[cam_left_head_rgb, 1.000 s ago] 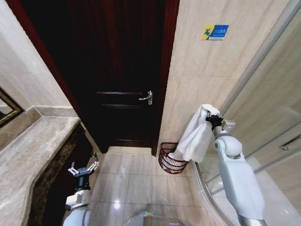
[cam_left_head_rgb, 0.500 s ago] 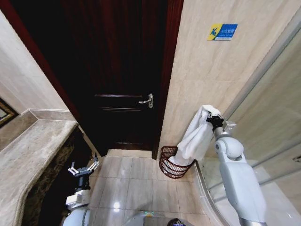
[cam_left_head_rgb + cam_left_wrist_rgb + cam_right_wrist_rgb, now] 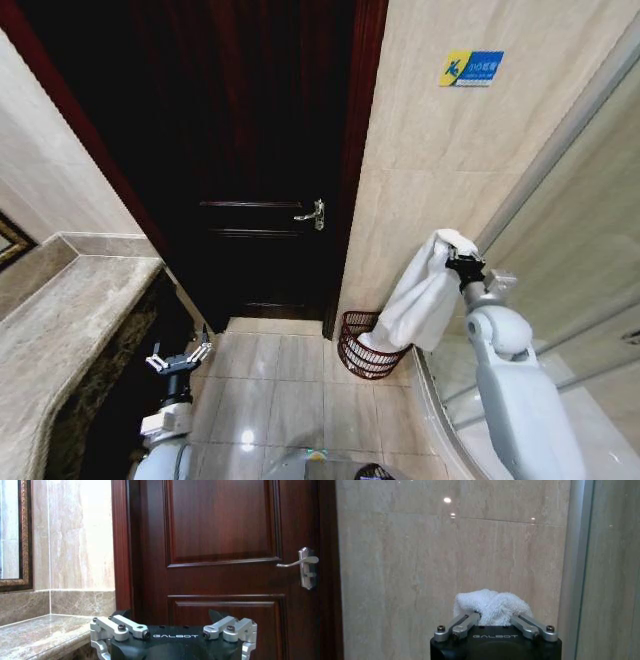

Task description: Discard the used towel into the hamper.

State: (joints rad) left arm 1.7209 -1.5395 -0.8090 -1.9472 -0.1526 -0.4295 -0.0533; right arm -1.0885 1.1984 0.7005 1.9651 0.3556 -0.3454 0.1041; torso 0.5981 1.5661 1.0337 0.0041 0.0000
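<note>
Your right hand (image 3: 456, 262) is clamped on the towel (image 3: 420, 298), held high beside the tiled wall. The cloth hangs down, and its lower end seems to reach into the hamper (image 3: 369, 346), which stands on the floor by the door frame. Your left hand (image 3: 178, 358) waits low beside the table (image 3: 70, 320), fingers spread.
</note>
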